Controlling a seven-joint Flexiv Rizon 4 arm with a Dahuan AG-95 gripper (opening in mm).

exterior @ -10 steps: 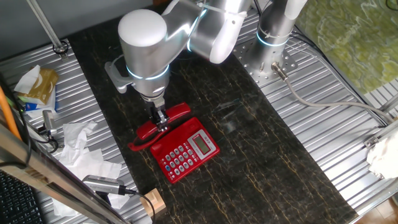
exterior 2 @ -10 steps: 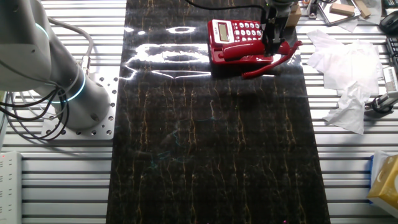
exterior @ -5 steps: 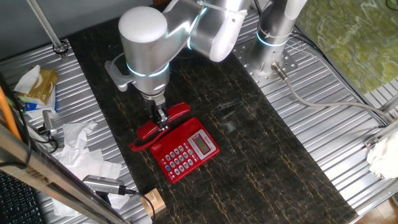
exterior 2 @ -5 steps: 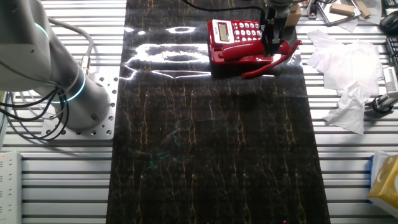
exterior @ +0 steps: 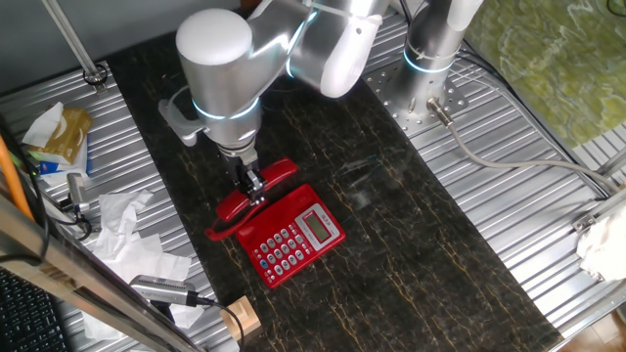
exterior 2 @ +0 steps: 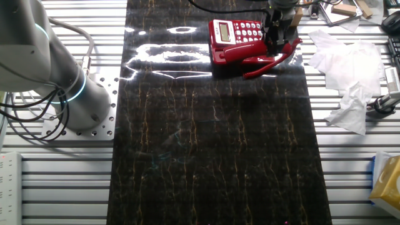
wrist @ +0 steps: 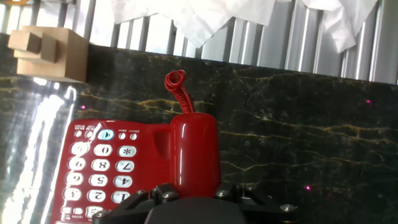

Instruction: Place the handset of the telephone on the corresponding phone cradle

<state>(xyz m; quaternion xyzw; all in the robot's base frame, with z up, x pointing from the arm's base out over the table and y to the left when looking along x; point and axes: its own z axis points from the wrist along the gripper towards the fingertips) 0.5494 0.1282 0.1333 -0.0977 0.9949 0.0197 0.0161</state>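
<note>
The red handset lies along the far-left edge of the red telephone, at the phone cradle. My gripper is shut on the handset's middle, pointing straight down. In the other fixed view the gripper holds the handset in front of the telephone, the handset's right end tilted up. In the hand view the handset runs up from the gripper, beside the keypad. Its coiled red cord sticks out past the end. Whether the handset rests in the cradle I cannot tell.
A wooden block stands beyond the keypad, and also shows in one fixed view. Crumpled white tissues lie on the slatted metal beside the dark mat. A second arm's base stands at the mat's side.
The arm has shifted slightly to the left with the handset still gripped. The handset's free end has tipped up a little. The telephone has not moved.
</note>
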